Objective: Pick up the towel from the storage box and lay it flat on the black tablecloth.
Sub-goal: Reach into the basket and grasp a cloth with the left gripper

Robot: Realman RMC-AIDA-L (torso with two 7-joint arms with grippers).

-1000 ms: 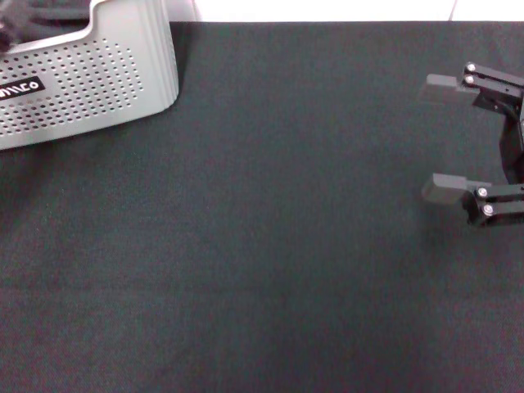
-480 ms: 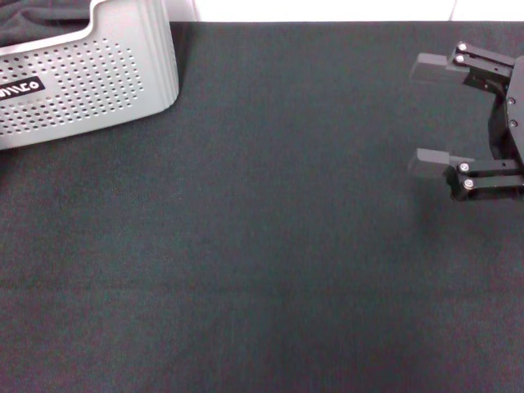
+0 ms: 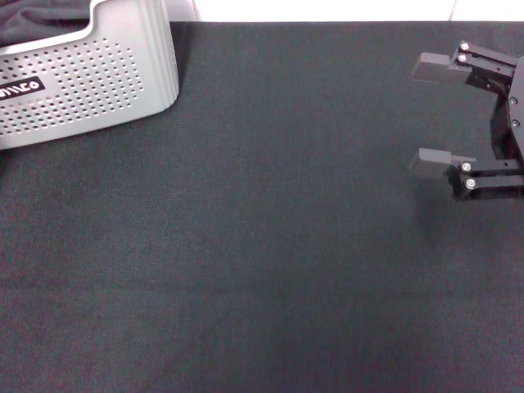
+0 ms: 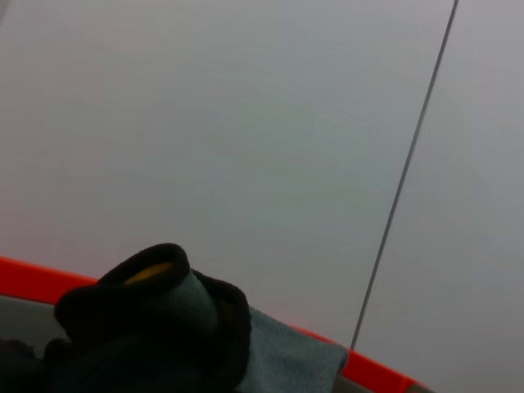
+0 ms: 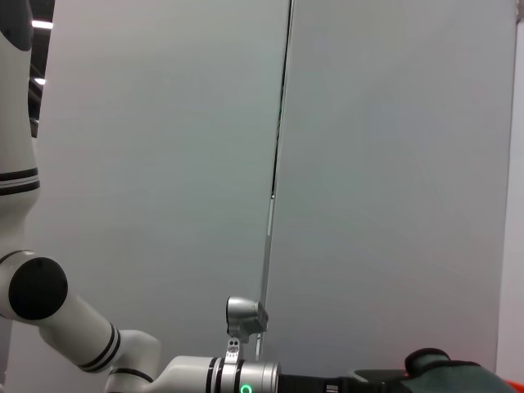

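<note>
The light grey storage box [image 3: 90, 82] stands at the far left corner of the black tablecloth [image 3: 262, 246]. Dark folds of the towel [image 3: 37, 16] show inside the box. In the left wrist view the grey-green towel [image 4: 164, 327] with its dark trim rises in a bunch close to the camera. The right wrist view shows my left gripper [image 5: 385, 381] across the table, shut on that bunch of towel [image 5: 446, 368]. My left gripper is outside the head view. My right gripper [image 3: 430, 116] hovers open at the right side of the cloth, holding nothing.
A white strip [image 3: 327, 10] runs along the cloth's far edge. A plain grey wall [image 4: 246, 123] with a thin vertical seam stands behind the table. An orange-red strip [image 4: 33, 278] runs behind the towel. My white left arm [image 5: 205, 375] stretches across the right wrist view.
My right gripper has moved farther from the front edge, staying open. A dark part at the box's left rim has left the head view.
</note>
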